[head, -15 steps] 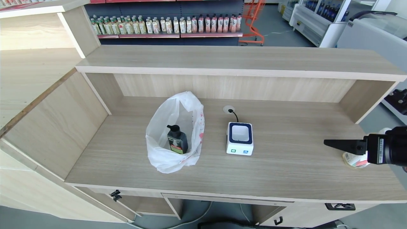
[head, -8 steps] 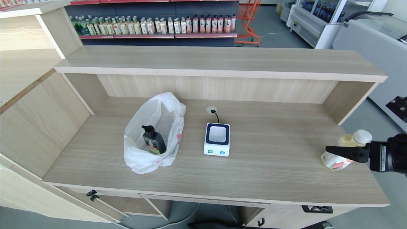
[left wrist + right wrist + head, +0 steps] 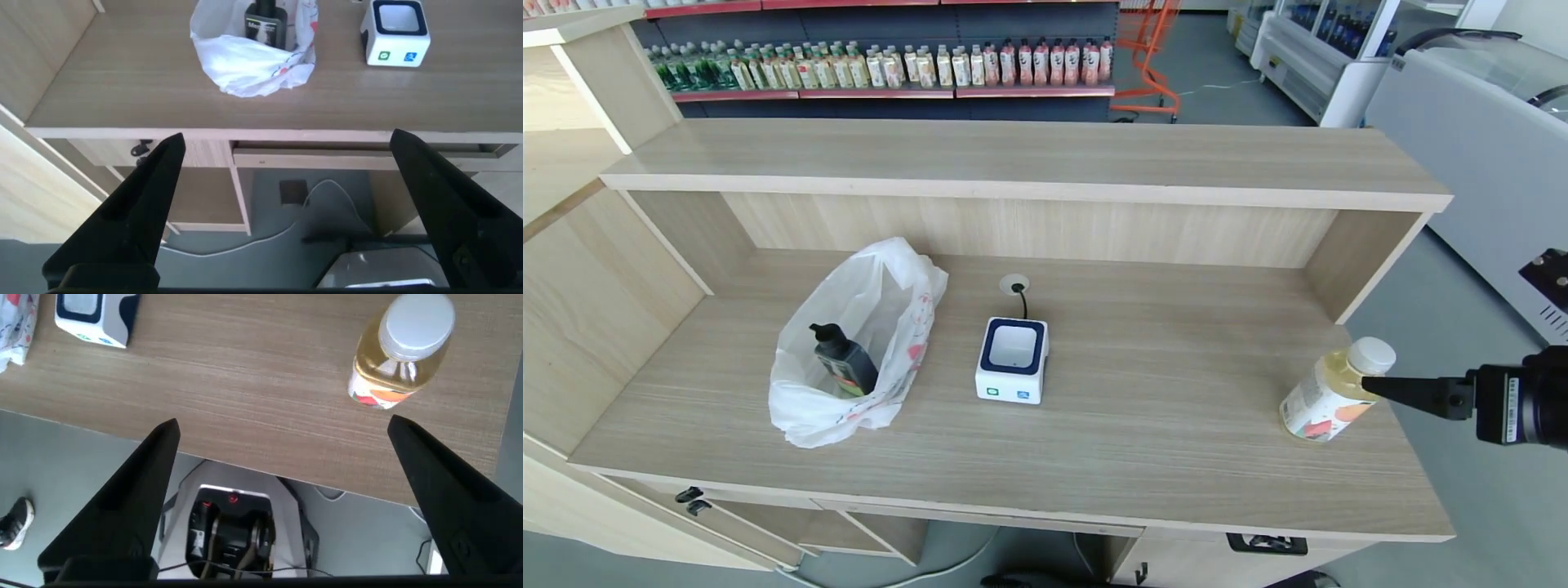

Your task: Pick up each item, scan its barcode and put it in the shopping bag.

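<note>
A juice bottle point(image 3: 1331, 394) with pale yellow liquid, a white cap and an orange-and-white label stands upright on the bench point(image 3: 1143, 441), close to its right end and near the front edge. The right tool point(image 3: 283, 425) hangs just off that end of the bench with its two dark fingers spread wide and gripping nothing. In the head view its tip lines up with the bottle's shoulder, but whether they touch cannot be told. A white scanner point(image 3: 1011, 369) with a dark blue frame around its window sits near the middle of the bench, its cable running to a round hole just behind it. Left of the scanner a white shopping bag point(image 3: 805, 412) stands open with a black pump bottle point(image 3: 847, 370) leaning inside it. The left tool point(image 3: 288, 137) is also wide open and empty, held below and in front of the bench's front edge, near the drawer point(image 3: 359, 157).
</note>
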Tool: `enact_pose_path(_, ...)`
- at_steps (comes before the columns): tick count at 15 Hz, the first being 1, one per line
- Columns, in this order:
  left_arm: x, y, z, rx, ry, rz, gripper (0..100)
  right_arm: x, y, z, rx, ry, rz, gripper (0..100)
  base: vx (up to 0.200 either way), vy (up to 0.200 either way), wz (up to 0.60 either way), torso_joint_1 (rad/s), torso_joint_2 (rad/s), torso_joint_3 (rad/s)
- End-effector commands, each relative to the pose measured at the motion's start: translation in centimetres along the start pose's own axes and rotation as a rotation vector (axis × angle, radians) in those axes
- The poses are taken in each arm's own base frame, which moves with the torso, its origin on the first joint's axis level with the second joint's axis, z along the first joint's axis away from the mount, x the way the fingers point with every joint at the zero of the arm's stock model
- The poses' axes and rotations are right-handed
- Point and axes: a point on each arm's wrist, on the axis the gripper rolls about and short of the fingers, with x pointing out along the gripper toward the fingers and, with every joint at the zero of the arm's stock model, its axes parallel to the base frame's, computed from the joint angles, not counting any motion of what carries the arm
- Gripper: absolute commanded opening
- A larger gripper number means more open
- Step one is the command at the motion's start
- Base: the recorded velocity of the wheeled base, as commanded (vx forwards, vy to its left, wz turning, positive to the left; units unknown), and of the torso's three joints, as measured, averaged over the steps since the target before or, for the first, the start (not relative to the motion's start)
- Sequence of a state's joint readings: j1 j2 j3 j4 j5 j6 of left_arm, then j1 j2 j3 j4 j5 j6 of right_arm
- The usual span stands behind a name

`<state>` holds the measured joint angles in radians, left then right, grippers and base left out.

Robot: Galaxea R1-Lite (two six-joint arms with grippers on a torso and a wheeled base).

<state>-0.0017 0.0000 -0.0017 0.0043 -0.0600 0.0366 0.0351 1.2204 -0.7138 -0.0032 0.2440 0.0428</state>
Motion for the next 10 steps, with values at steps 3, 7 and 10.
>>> enact_pose_path(3,0.0,0.0,0.0,-0.005,0.004,0.000,100,-0.3,-0.2,-0.8,0.008,0.009,-0.027,100,0.000,-0.133,0.00,-0.002,0.00,0.000)
enact_pose_path(7,0.0,0.0,0.0,-0.004,0.001,0.000,100,-0.3,-0.4,-1.3,0.010,0.021,-0.101,100,0.000,0.000,0.00,0.000,0.00,0.000)
enact_pose_path(10,0.0,0.0,0.0,-0.005,0.002,0.000,100,0.3,-1.1,-2.6,0.017,0.086,-0.302,100,0.000,0.000,0.00,0.000,0.00,0.000)
